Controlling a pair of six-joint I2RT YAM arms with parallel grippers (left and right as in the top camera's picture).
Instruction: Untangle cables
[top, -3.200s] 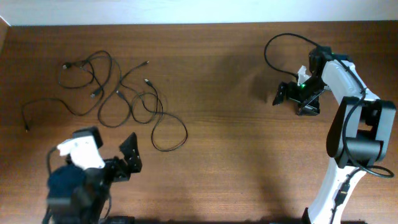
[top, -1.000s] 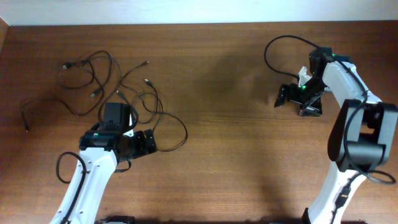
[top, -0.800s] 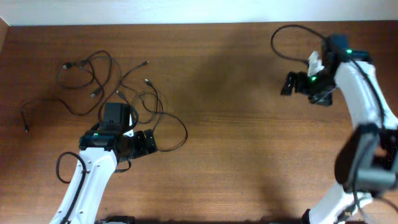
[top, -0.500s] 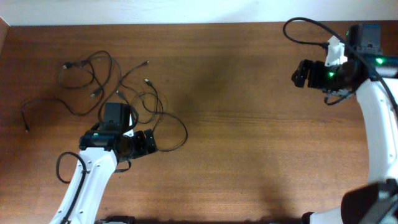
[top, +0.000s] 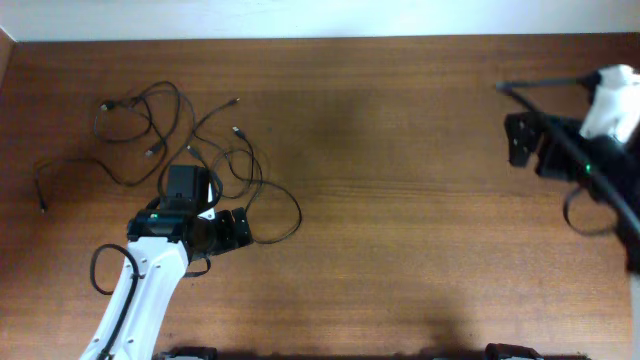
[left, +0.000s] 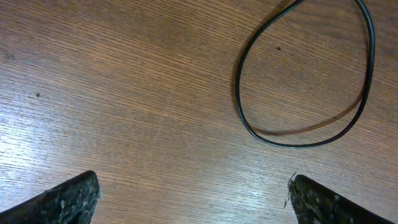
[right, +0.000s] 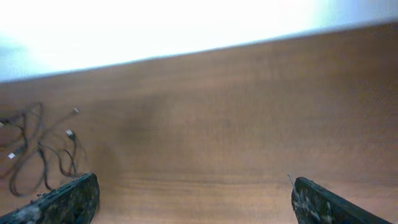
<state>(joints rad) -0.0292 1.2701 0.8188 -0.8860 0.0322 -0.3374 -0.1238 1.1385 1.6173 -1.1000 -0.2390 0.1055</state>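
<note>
Cables (top: 190, 150): tangle at overhead 10 o'clock, left gripper (top: 235, 228) beside it, right gripper (top: 520, 140) at 3 o'clock; both spread wide. Left wrist alone shows 1 loop (left: 305, 81) close up.

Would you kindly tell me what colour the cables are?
Black cables; clearest in the left wrist view.

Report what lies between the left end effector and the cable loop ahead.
Only bare brown wooden tabletop separates left end effector from thin black cable loop; left wrist view shows it.
</note>
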